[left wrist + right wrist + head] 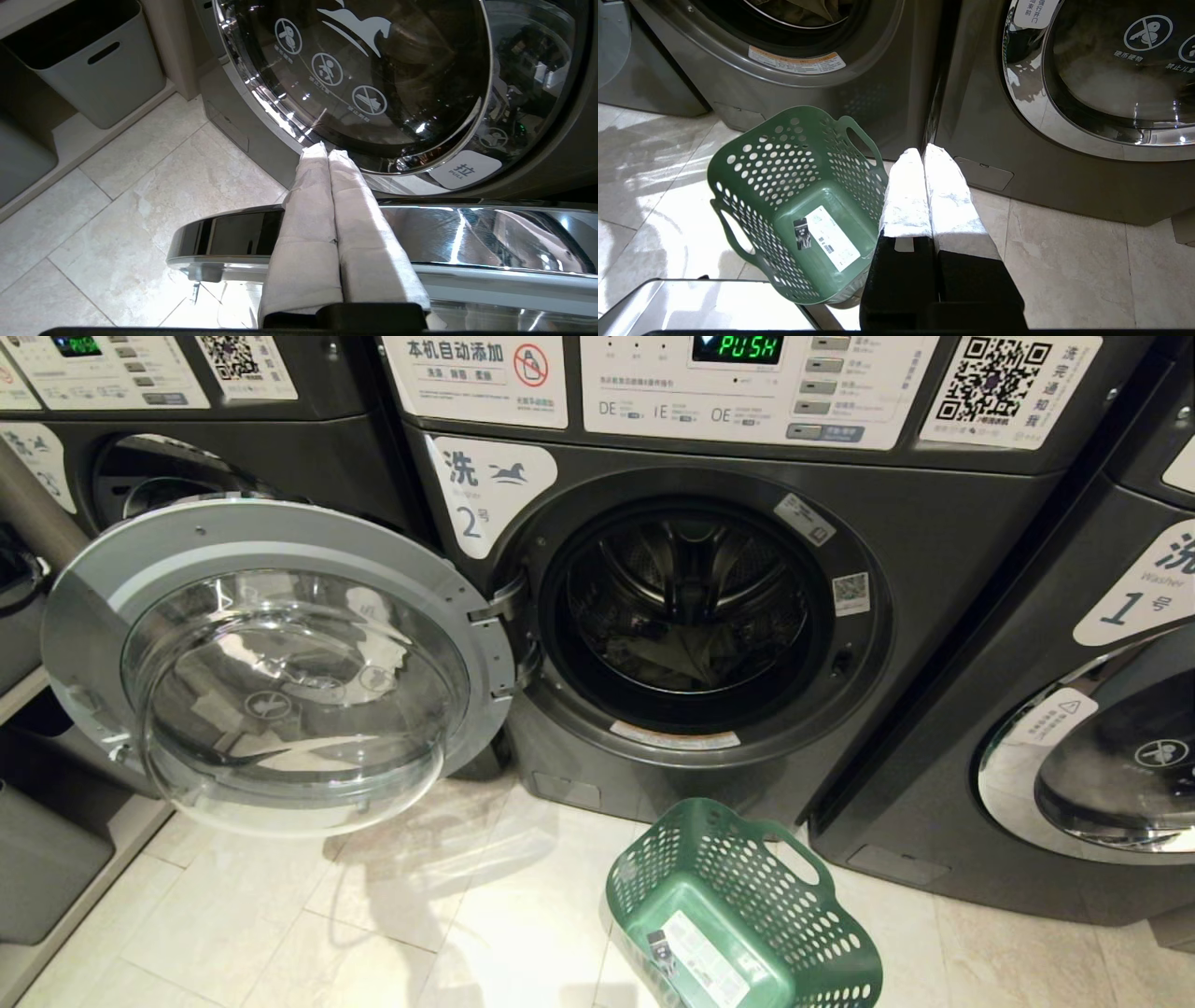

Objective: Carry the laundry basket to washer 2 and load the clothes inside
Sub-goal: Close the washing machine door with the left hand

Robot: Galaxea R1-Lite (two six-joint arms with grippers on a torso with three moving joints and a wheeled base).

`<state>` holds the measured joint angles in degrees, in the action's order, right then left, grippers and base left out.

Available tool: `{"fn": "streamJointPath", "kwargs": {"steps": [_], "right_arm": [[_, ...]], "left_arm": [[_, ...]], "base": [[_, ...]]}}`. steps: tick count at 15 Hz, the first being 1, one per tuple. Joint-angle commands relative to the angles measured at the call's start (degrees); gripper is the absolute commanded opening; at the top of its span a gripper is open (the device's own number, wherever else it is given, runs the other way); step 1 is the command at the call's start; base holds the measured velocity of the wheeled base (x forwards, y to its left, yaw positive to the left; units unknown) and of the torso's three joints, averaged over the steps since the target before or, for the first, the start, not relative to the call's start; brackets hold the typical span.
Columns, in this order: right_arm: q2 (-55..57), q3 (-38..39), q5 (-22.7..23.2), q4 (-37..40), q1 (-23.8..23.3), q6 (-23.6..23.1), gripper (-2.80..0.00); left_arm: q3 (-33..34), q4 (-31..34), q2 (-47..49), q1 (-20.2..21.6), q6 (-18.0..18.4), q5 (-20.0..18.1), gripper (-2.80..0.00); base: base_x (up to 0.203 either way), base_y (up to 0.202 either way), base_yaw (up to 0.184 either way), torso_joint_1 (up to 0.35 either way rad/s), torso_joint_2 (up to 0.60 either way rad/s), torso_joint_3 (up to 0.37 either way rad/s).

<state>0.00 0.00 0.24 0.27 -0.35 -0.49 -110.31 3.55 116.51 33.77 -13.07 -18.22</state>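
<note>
Washer 2 (934,551) stands in the middle with its round door (271,663) swung wide open to the left. Some crumpled fabric, the clothes (677,658), lies dimly in the bottom of the drum; the right wrist view also catches the clothes (803,9). The green laundry basket (738,915) sits upright on the floor in front of washer 2, empty, with its base sticker showing. My left gripper (327,150) is shut with nothing in it, its fingers lying across the open door's chrome rim (467,238). My right gripper (923,150) is shut and empty, beside the laundry basket (794,205) above the floor.
Washer 1 (1074,709) stands closed on the right. Another washer (373,70), also closed, is behind the open door on the left. Grey storage bins (93,60) sit on a low shelf at the far left. Pale floor tiles (420,915) stretch between the door and the basket.
</note>
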Motion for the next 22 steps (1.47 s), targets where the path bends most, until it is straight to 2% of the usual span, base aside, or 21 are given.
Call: {"fn": "streamJointPath", "kwargs": {"steps": [1, 4, 17, 20, 22], "right_arm": [[0.1, 0.0, 0.0, 0.0, 0.0, 0.0, -2.80], [0.0, 0.0, 0.1, 0.0, 0.0, 0.0, -2.80], [0.0, 0.0, 0.0, 0.0, 0.0, 0.0, -2.80], [0.0, 0.0, 0.0, 0.0, 0.0, 0.0, -2.80], [0.1, 0.0, 0.0, 0.0, 0.0, 0.0, -2.80]], "left_arm": [[0.0, 0.1, -0.1, 0.1, -0.5, -0.7, -2.80], [0.0, 1.4, -0.1, 0.1, -1.2, -2.3, -2.80], [0.0, 14.6, -2.5, -1.1, -1.2, -2.6, -2.80], [0.0, 18.8, -4.1, -1.4, -1.3, -5.5, -2.80], [0.0, 20.8, -4.7, -1.5, -1.3, -5.8, -2.80]], "base": [[0.000, 0.000, 0.000, 0.000, 0.00, 0.000], [0.000, 0.000, 0.000, 0.000, 0.00, 0.000], [0.000, 0.000, 0.000, 0.000, 0.00, 0.000], [0.000, 0.000, 0.000, 0.000, 0.00, 0.000], [0.000, 0.000, 0.000, 0.000, 0.00, 0.000]]}}
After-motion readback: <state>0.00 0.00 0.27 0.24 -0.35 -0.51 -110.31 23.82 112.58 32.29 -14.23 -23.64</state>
